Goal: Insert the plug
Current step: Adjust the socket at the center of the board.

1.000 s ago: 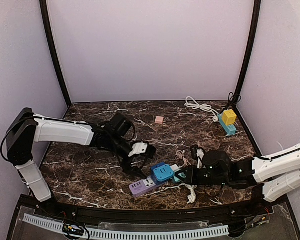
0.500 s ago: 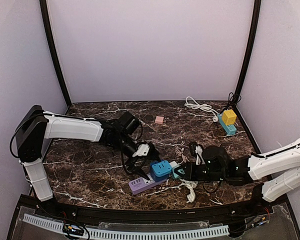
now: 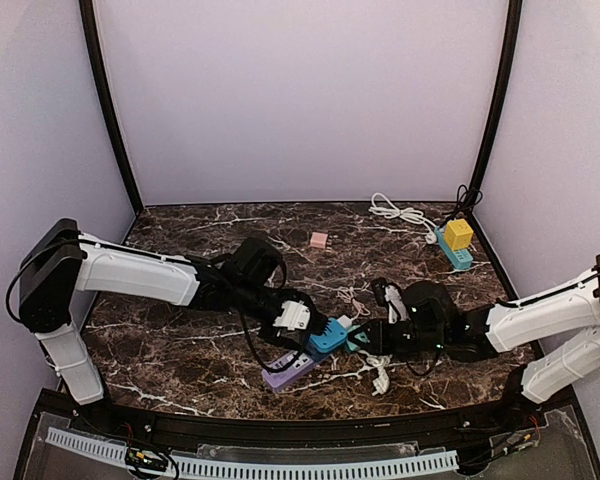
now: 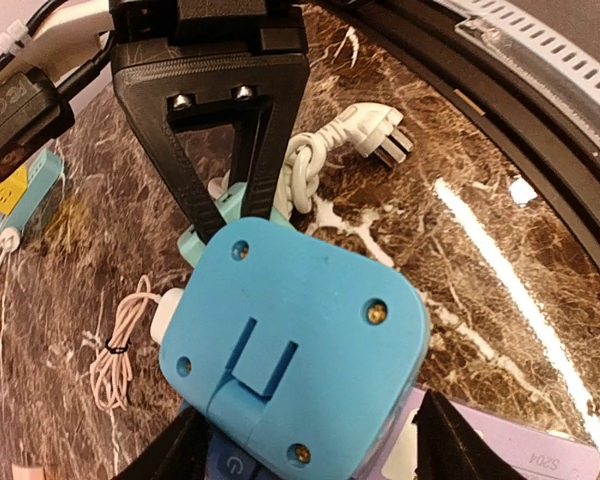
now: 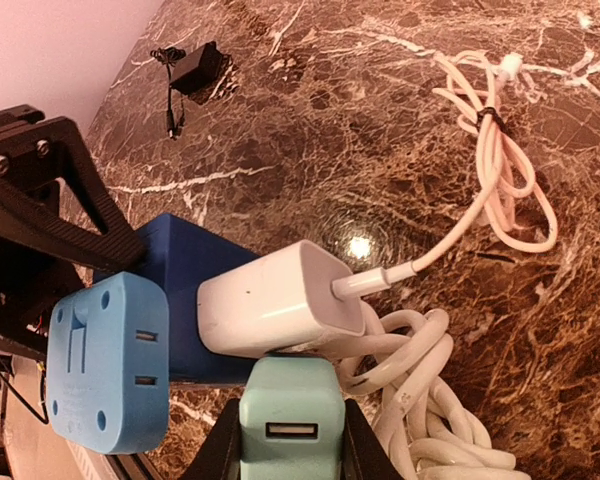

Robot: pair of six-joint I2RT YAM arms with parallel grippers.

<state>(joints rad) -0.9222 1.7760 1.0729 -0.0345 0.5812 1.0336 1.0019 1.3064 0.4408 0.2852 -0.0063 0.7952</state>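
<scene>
1. The right gripper [image 5: 289, 452] is closed on the green plug [image 5: 290, 405], one finger on each side. Only the fingers' inner edges show at the bottom of the wrist view.
2. The green plug sits low over the table [image 3: 180, 350], just beside the blue adapter [image 4: 300, 360] and against the white charger [image 5: 275, 300]. Its prongs are hidden, so it cannot be told whether it is in a socket.
3. The left gripper [image 4: 315, 445] straddles the blue adapter, its fingers [image 4: 458, 440] spread apart. Their tips show at the bottom of the left wrist view, but contact with the adapter cannot be made out.
4. The power strip [image 3: 285, 373] lies under the adapter. From above only its purple end shows, with the rest covered by the adapter and both grippers.
5. The white charger rests on a dark blue block [image 5: 180, 265] that is mostly covered.
6. The coiled white cord [image 5: 420, 400] runs off the lower edge of the right wrist view.
</scene>
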